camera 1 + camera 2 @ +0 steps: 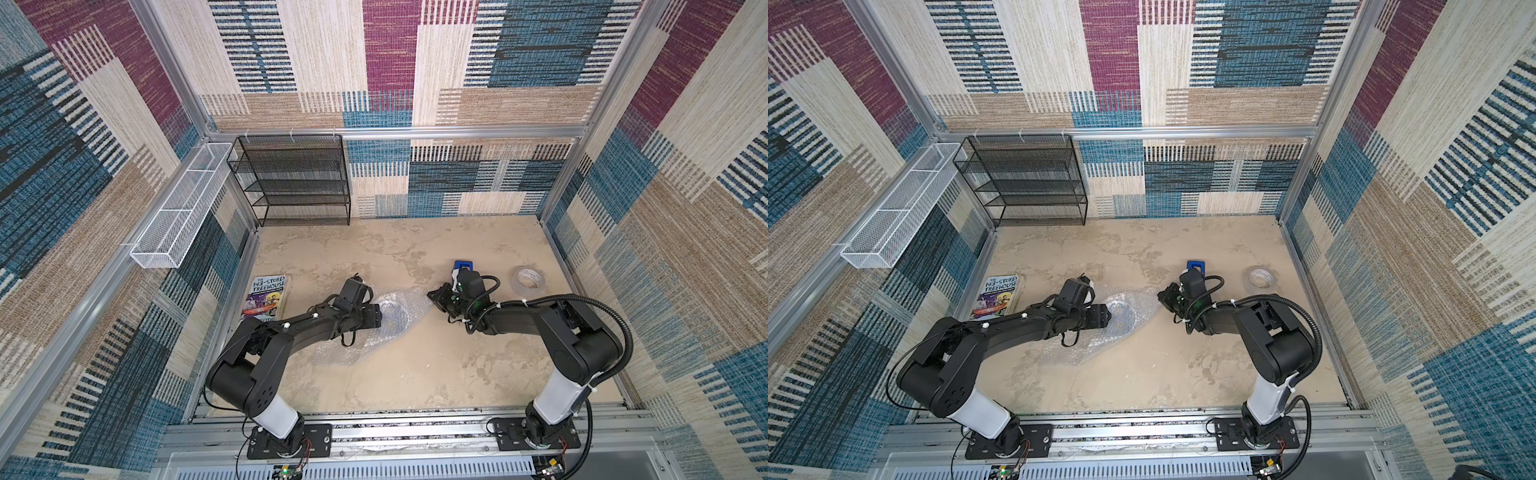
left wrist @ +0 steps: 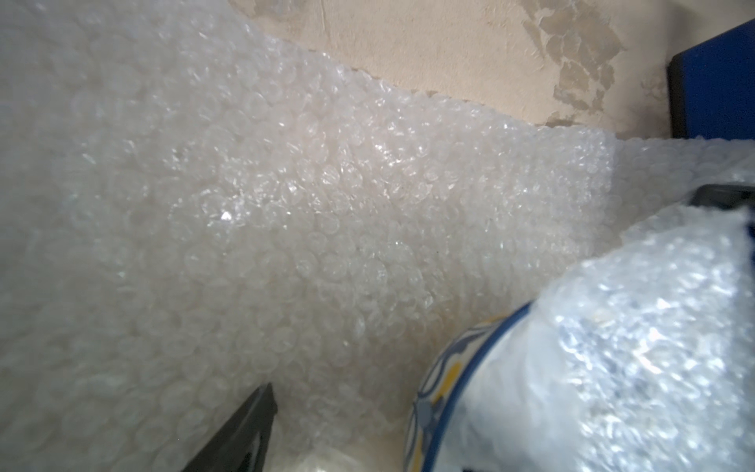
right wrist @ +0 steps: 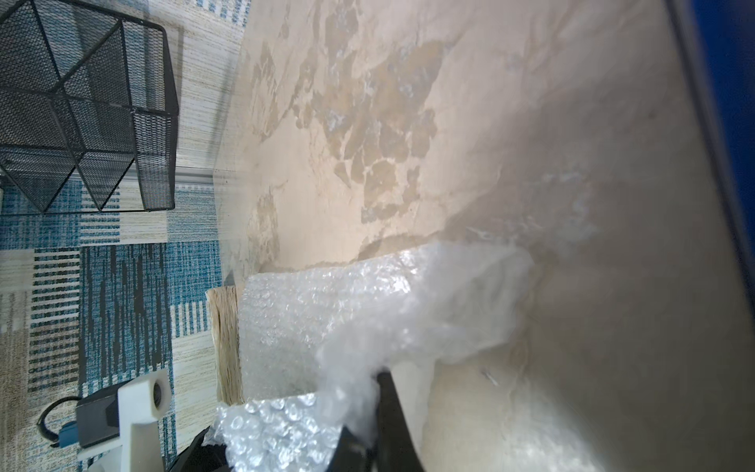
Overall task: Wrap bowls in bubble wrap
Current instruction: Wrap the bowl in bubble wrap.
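Note:
The bubble wrap (image 1: 401,322) lies crumpled mid-table in both top views, and a flap of it is folded over the bowl (image 1: 394,311). The bowl shows as a dim round shape through the wrap (image 1: 1133,309). In the left wrist view its blue-and-yellow rim (image 2: 443,388) peeks from under the flap (image 2: 637,347). My left gripper (image 1: 376,318) stands open at the bowl's left side. One black finger (image 2: 241,433) is clear of the rim and the other is hidden. My right gripper (image 1: 433,296) is shut on the wrap's right edge (image 3: 351,327), pinched between its fingertips (image 3: 369,404).
A blue tape dispenser (image 1: 463,265) stands just behind the right gripper, with a whitish tape roll (image 1: 528,281) further right. A book (image 1: 266,297) lies by the left wall. A black mesh rack (image 1: 295,183) and a white wire basket (image 1: 178,212) sit at the back left.

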{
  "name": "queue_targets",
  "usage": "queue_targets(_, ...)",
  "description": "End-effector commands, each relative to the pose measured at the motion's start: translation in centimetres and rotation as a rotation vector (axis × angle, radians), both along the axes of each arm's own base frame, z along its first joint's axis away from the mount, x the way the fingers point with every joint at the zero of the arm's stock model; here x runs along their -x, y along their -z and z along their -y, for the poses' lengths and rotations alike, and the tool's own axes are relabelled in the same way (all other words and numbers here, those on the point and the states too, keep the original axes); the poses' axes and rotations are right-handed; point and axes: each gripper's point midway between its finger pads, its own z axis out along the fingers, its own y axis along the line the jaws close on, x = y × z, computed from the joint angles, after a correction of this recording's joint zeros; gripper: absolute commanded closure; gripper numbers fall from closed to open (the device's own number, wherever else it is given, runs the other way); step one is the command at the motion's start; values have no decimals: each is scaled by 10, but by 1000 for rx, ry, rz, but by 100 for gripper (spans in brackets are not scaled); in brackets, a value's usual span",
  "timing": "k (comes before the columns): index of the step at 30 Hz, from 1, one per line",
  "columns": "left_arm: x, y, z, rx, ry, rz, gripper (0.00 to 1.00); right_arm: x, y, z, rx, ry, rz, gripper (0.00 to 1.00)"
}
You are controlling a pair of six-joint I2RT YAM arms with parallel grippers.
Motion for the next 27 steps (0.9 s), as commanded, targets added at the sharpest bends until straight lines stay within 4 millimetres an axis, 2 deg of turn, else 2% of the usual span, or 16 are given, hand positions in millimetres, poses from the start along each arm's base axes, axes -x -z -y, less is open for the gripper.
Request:
queue_targets(1, 18, 20, -11, -47, -19, -106, 28, -7, -21, -9, -17, -49, 98, 100)
queue_targets(9, 18, 21, -14, -66, -38, -118, 29, -2, -45, -32, -12, -211, 231, 100)
queue_targets(19, 18, 19, -15, -69, -47, -121, 30, 28, -80, -69, -60, -432, 416, 100)
queue_targets(22, 19, 21, -15, -72, -48, -129, 30, 39, -87, -79, -61, -488, 458, 100)
queue_targets(27, 18, 22, -15, -67, -56, -134, 30, 55, -86, -94, -54, -580, 481, 100)
